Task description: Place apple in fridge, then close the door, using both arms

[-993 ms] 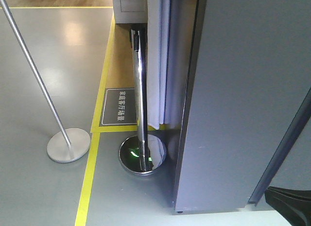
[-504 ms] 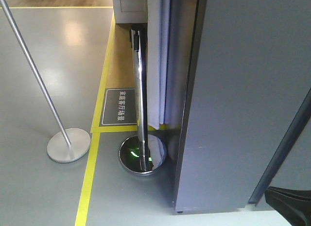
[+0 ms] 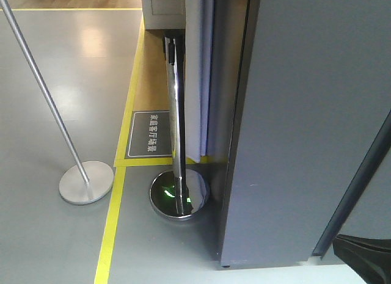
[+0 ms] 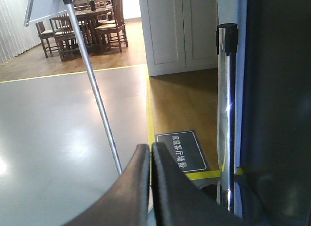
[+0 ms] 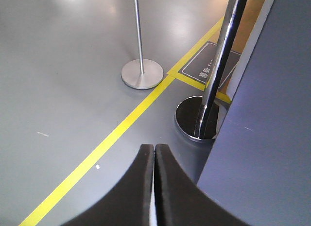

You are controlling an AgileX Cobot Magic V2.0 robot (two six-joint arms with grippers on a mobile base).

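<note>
The apple is not in view. The fridge (image 3: 305, 125) fills the right of the front view as a tall dark grey slab with a white and blue strip (image 3: 198, 76) along its left edge. I cannot tell how its door stands. It also shows in the left wrist view (image 4: 279, 90) and the right wrist view (image 5: 272, 114). My left gripper (image 4: 149, 146) is shut and empty, above the floor left of the fridge. My right gripper (image 5: 154, 147) is shut and empty, beside the fridge's lower corner. A black arm part (image 3: 366, 259) shows at the bottom right.
A chrome barrier post (image 3: 175, 113) with a round base (image 3: 179, 197) stands close to the fridge's left side. A thin leaning pole (image 3: 43, 94) on a flat disc (image 3: 86, 182) stands further left. Yellow floor tape (image 3: 113, 217) and a dark floor sign (image 3: 151, 134) lie between them.
</note>
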